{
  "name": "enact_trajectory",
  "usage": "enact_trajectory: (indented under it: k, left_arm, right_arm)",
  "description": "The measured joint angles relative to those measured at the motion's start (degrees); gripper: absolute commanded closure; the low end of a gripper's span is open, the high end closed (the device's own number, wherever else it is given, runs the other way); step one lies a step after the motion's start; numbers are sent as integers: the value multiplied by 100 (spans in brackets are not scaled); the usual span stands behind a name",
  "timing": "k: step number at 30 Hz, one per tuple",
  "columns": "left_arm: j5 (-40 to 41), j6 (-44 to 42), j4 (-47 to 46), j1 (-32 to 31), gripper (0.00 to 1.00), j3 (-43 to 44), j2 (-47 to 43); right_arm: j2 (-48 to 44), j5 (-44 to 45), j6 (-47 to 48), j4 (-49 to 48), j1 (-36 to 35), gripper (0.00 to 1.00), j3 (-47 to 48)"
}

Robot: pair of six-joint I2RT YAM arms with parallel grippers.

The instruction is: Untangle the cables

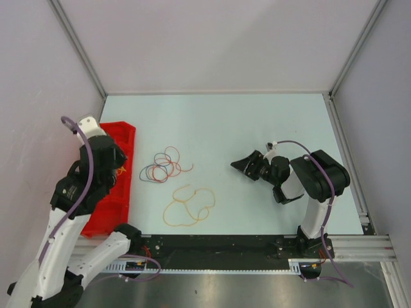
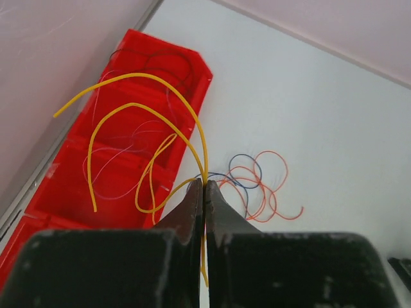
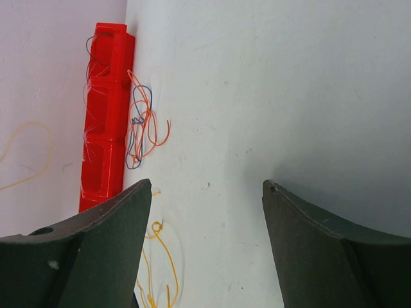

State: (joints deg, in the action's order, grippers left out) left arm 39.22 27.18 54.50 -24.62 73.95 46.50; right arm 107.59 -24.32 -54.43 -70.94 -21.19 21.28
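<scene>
We record a pale blue-green table (image 1: 257, 122), enclosed by lilac-white panels (image 1: 218, 45) at nine, twelve and three o'clock. Aluminium posts (image 1: 77, 48) stand at eleven and one. Lighting even.

Tangled cables (image 1: 164, 165) lie right of the tray (image 1: 130, 131), a looped cable (image 1: 188, 206) before them.

The pale blue-green table (image 1: 257, 128) carries a red compartment tray (image 1: 130, 138) along its left edge. A tangle of red, orange and blue cables (image 1: 164, 165) lies on the surface near the tray. An orange cable loop (image 1: 189, 206) lies close by, toward the front edge.
</scene>
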Motion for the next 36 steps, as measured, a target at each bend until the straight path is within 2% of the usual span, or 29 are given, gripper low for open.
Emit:
enact_trajectory:
  k: [5,8,14,16,18,22,27,31,36]
  left_arm:
    - [426,699,-55,103,100,-946,-605]
    - [693,1296,37,103,100,-1139,-684]
    - [1740,3956,1515,118,100,-717,323]
    - [1915,4524,1709,118,100,-732,542]
    - [1987,4732,1718,120,100,-914,527]
    - [2031,4262,938,125,100,-1449,-280]
    - [2181,3001,-643,192,100,-1888,-1276]
    - [2232,2168,-1742,365,100,-1923,-1327]
    - [2090,1862,-2262,739,100,-1934,-1126]
  right_arm:
    - [-26,0,7,87,0,25,20]
    - [-59,-17,24,212,0,25,57]
    - [-74,-66,48,407,0,25,157]
    - [-57,-83,44,391,2,25,164]
    - [-26,-111,39,350,7,25,175]
    - [31,-168,31,269,9,26,195]
    - [74,-251,4,221,70,26,203]
    - [114,-341,-24,186,105,26,223]
    - [197,-409,-109,131,118,26,286]
